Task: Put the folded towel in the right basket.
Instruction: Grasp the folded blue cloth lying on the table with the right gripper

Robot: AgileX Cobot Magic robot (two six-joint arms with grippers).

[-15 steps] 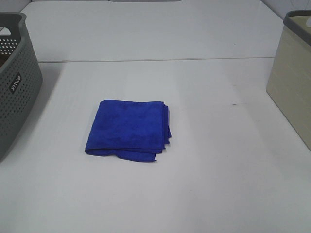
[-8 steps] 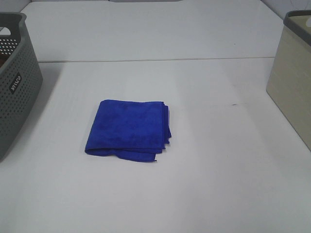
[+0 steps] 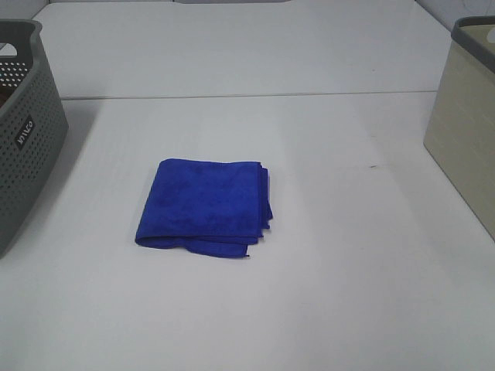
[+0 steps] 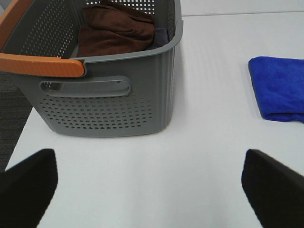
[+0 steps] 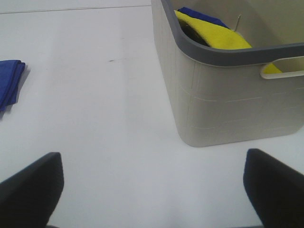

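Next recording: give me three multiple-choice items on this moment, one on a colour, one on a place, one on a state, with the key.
1. What colour is the towel inside the grey perforated plastic basket?
A. yellow
B. brown
C. green

2. Where is the folded blue cloth towel?
A. flat on the white table
B. inside the grey basket
C. hanging from a tool

3. How does the right tool stand?
A. shut on the blue towel
B. open, holding nothing
C. shut, empty

Key:
1 B, the left wrist view shows a brown towel lying in that basket.
2 A, the high view shows it resting on the tabletop, with nothing touching it.
3 B, its fingers sit far apart with only table between them.
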